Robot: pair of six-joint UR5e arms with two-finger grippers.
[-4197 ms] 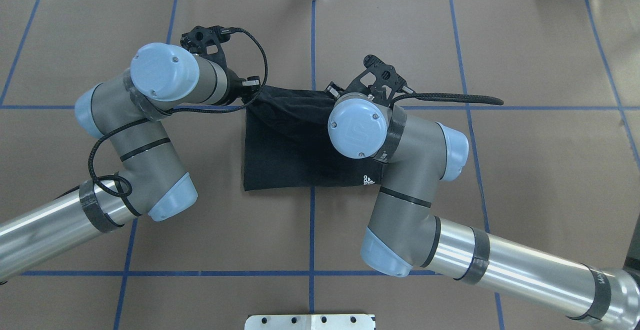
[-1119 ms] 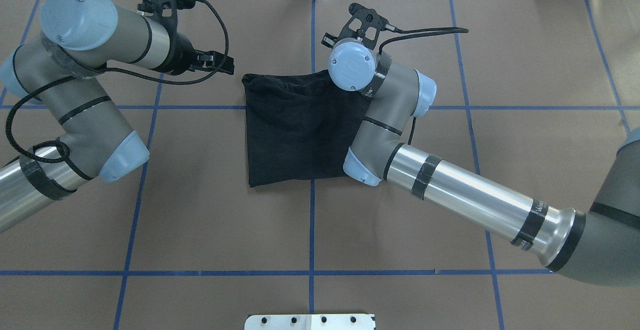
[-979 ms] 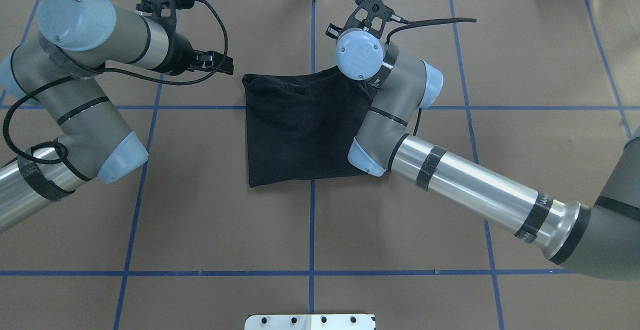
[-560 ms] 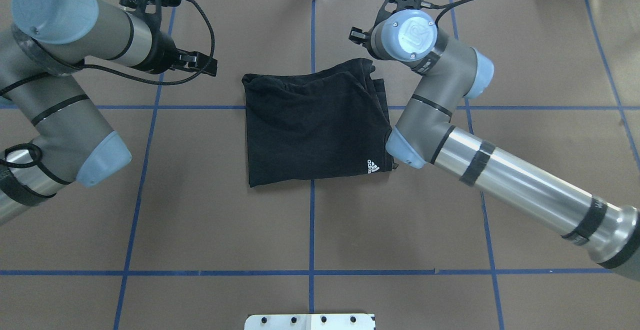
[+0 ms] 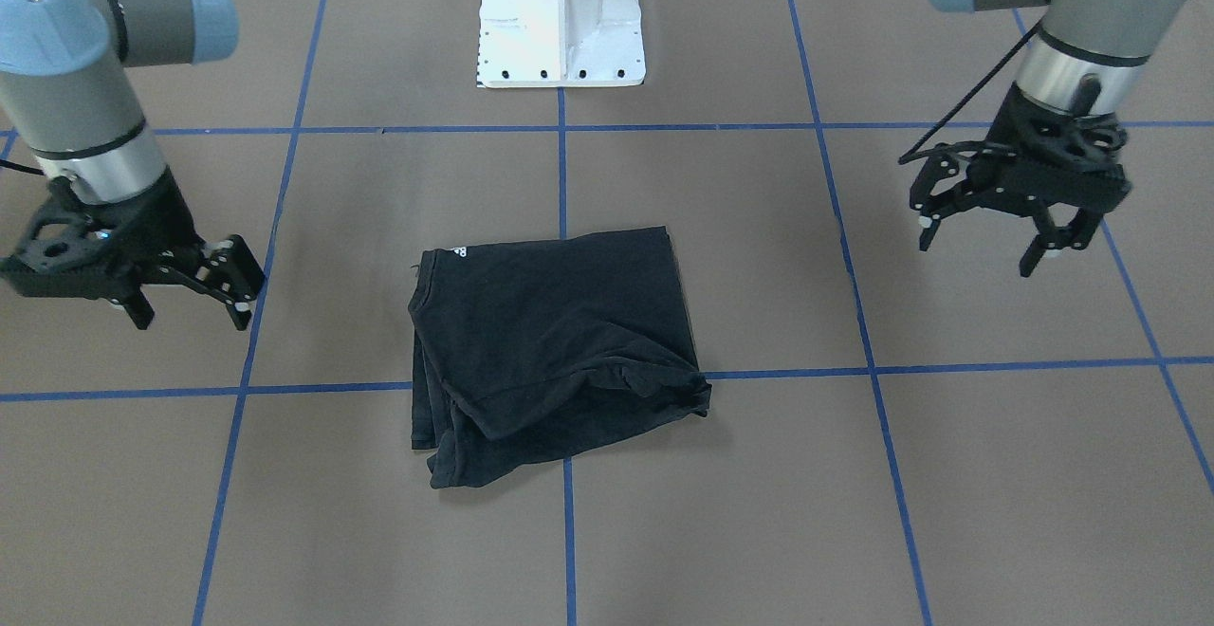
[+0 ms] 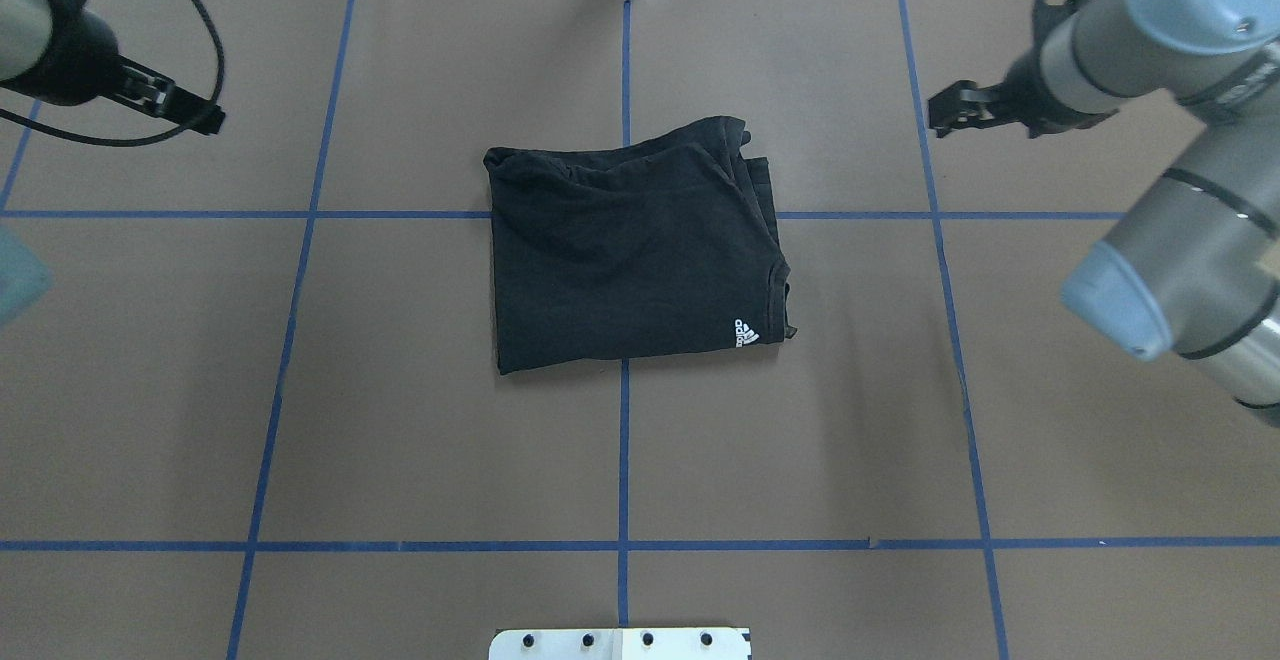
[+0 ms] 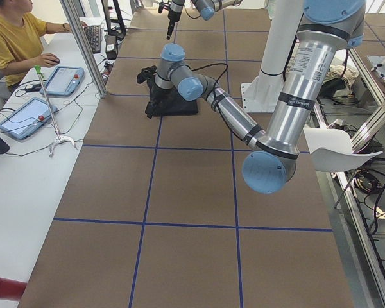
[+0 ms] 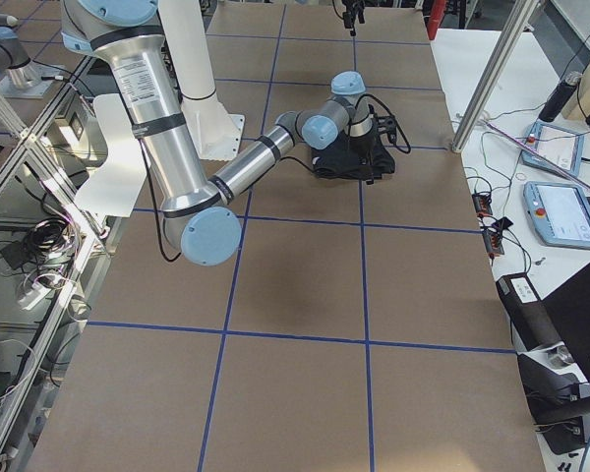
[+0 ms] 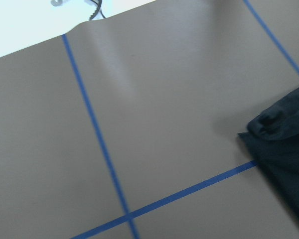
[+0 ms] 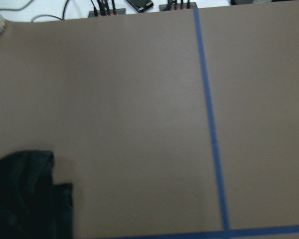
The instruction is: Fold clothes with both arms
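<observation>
Release is done: seen from overhead, left gripper [image 6: 190, 112] at ten o'clock and right gripper [image 6: 950, 110] at two o'clock have withdrawn, fingers wide and empty, leaving the black T-shirt [image 6: 635, 250] folded at table centre, seemingly finished.

T-shirt [image 6: 620, 250]: soft matt cloth | table [image 6: 400, 420]: smooth matt brown paper

1. One black T-shirt [image 6: 630, 250], mid-frame.
2. Two robot arms in the front-facing view: left arm [image 5: 1072, 0] upper right, right arm [image 5: 76, 85] upper left.
3. Two grippers: left gripper [image 5: 982, 251], right gripper [image 5: 190, 315].
4. One white pedestal base [image 5: 561, 19], top centre.
5. One person [image 7: 9, 42], upper left of the left-side view.
</observation>
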